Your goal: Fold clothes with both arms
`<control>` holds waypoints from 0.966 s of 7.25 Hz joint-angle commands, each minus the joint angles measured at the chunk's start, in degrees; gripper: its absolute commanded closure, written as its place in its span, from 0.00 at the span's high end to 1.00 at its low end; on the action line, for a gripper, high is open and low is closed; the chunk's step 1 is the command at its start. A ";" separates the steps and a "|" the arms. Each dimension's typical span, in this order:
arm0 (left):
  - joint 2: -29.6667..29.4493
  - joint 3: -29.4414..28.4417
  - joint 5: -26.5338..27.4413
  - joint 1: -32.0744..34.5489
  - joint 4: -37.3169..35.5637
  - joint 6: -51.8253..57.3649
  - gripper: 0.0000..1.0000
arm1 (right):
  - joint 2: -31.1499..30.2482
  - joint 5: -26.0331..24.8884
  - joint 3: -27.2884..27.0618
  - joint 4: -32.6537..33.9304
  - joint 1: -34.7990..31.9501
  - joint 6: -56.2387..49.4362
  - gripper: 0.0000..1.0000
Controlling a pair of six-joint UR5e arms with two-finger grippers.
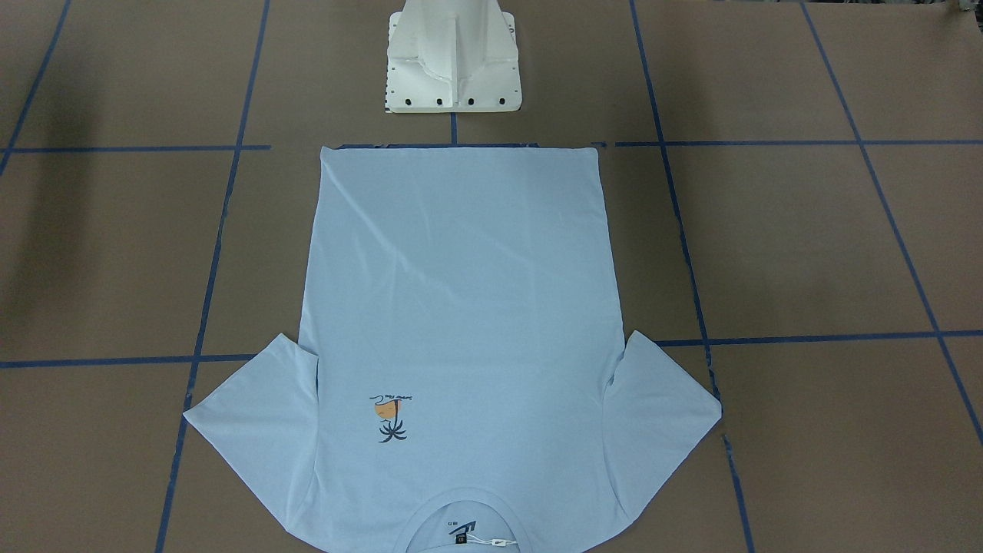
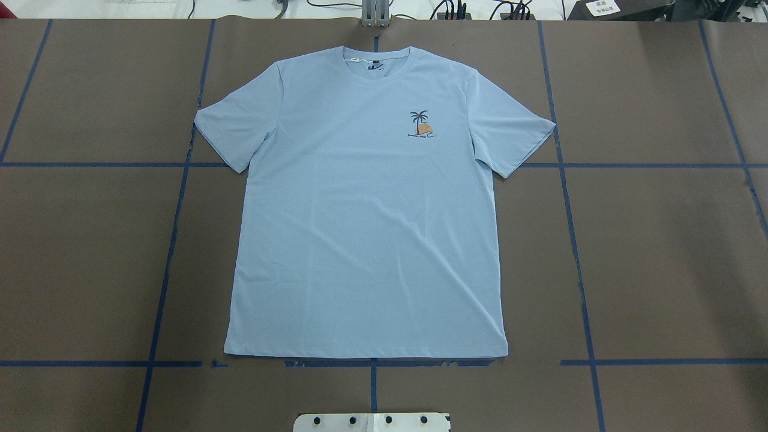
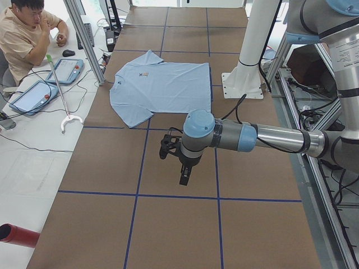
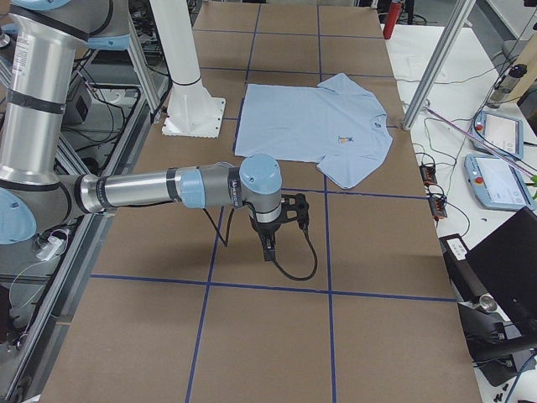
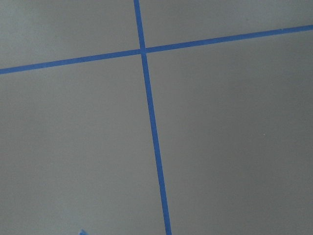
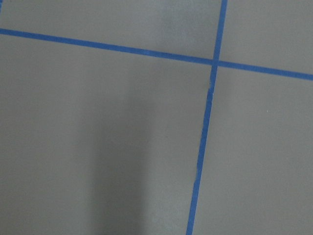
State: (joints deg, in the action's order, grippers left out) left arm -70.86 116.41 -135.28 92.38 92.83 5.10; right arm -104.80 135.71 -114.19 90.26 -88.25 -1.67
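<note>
Brown board crossed by blue tape lines covers the table [image 2: 660,240], and the robot's white pedestal base [image 1: 453,69] stands at its near edge. The left arm [image 3: 263,137] reaches level over bare board well out to the pedestal's left, and the right arm [image 4: 143,189] does the same well out to its right, each far from the cloth. Straight out from the pedestal lies the light blue T-shirt [image 2: 366,228], flat and front up, its hem just beyond the pedestal's foot, its collar at the far end and both short sleeves spread to the sides. The left gripper [image 3: 184,178] and the right gripper [image 4: 267,250] both point down above the board, clear of the shirt; they show only in the side views, so I cannot tell how their jaws stand. Both wrist cameras see only brown board and a crossing of tape lines. A small palm-tree and orange sun print [image 2: 421,125] sits on the chest, to the right of the pedestal's centre line. An inner label [image 2: 375,67] shows inside the round neck.
</note>
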 commanded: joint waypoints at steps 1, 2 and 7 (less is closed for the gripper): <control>-1.47 -1.62 1.34 -0.10 7.58 -0.18 1.00 | 1.70 -0.62 0.98 -9.79 0.01 0.44 1.00; -1.30 -3.11 0.73 0.16 9.02 -0.09 1.00 | 2.31 -0.19 3.77 -12.10 0.01 0.62 1.00; -7.62 -9.10 -0.33 0.17 32.40 -0.53 1.00 | 15.65 4.56 10.38 -12.91 0.44 13.56 1.00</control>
State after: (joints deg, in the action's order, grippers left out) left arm -77.41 108.12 -135.47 92.59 121.44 4.66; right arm -93.05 139.74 -104.99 77.69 -88.07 5.69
